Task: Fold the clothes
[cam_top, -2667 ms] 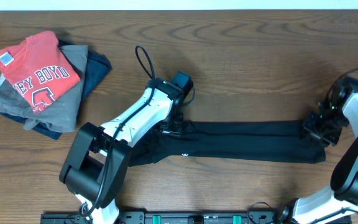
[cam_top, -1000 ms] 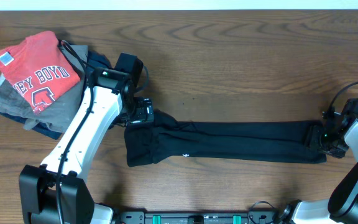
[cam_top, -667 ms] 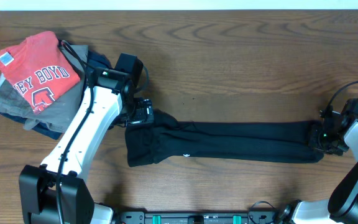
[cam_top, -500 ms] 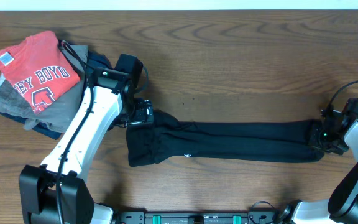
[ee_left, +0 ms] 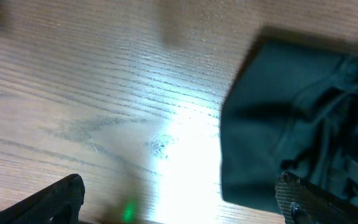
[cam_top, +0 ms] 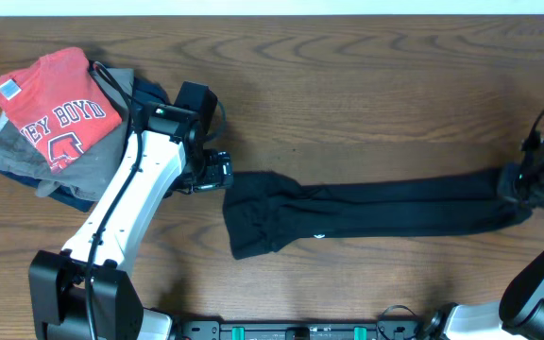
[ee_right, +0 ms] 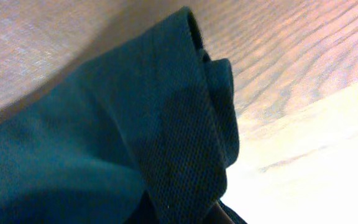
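Now right gripper (cam_top: 518, 185) pinches end of black shirt (cam_top: 366, 212). Left gripper (cam_top: 220, 174) fingers apart, empty, just beside bunched end. Grab that end, pull flat before folding.

The right gripper (cam_top: 522, 184) sits at the overhead view's right edge, where its arm is cut off. Its fingertips are buried in the end of the black T-shirt (cam_top: 376, 210), and its wrist camera is filled by soft-focus fabric and bare table (no finger shows clearly). The left wrist view is blurred in places. There the left gripper (ee_left: 179, 208) has its fingers (ee_left: 47, 200) clipped by the lower edge, and the shirt is clipped by the right edge. A white speck (cam_top: 317, 233) on the shirt is too small to identify. The red T-shirt (cam_top: 55, 113) covers most of the grey and navy garments (cam_top: 102, 165) beneath.
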Available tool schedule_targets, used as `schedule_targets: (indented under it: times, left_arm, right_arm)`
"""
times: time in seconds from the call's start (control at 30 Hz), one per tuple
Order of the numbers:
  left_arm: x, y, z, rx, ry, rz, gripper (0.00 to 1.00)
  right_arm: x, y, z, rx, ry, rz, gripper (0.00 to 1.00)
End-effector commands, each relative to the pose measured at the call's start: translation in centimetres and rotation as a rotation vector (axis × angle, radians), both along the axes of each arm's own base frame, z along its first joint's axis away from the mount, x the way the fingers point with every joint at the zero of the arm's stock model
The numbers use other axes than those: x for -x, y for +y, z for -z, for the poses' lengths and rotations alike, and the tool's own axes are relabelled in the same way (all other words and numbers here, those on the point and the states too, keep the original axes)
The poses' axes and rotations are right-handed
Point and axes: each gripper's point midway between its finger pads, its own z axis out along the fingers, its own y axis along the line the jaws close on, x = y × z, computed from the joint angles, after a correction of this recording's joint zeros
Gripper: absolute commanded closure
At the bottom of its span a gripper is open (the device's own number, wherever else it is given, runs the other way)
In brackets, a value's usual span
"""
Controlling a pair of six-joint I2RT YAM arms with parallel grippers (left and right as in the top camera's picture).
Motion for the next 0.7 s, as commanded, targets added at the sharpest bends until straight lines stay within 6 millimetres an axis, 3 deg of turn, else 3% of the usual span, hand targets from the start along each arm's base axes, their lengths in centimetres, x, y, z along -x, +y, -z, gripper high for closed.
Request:
schedule_targets:
  times: [0.0, 0.1, 0.3, 0.67]
  left_arm:
    - [-0.5, 0.3, -0.6, -0.009, -0.026, -0.006, 0.01]
    - [-0.5, 0.3, -0.6, -0.009, -0.026, -0.006, 0.01]
    - [-0.6, 0.3, -0.6, -0.008, -0.029, -0.006, 0.01]
    - [-0.6, 0.3, -0.6, -0.008, -0.029, -0.006, 0.01]
  right_arm:
    - [-1.5, 1.7, -1.7, 0.049, 0.012, -0.067, 0.99]
    - [-2.1, 5.0, -2.0, 0.044, 0.043, -0.172, 0.99]
    - [-1.1, 12.2, -1.6, 0.016, 0.165, -0.387, 0.99]
    - [0.7, 21.0, -0.8, -0.066, 0.208, -0.522, 0.96]
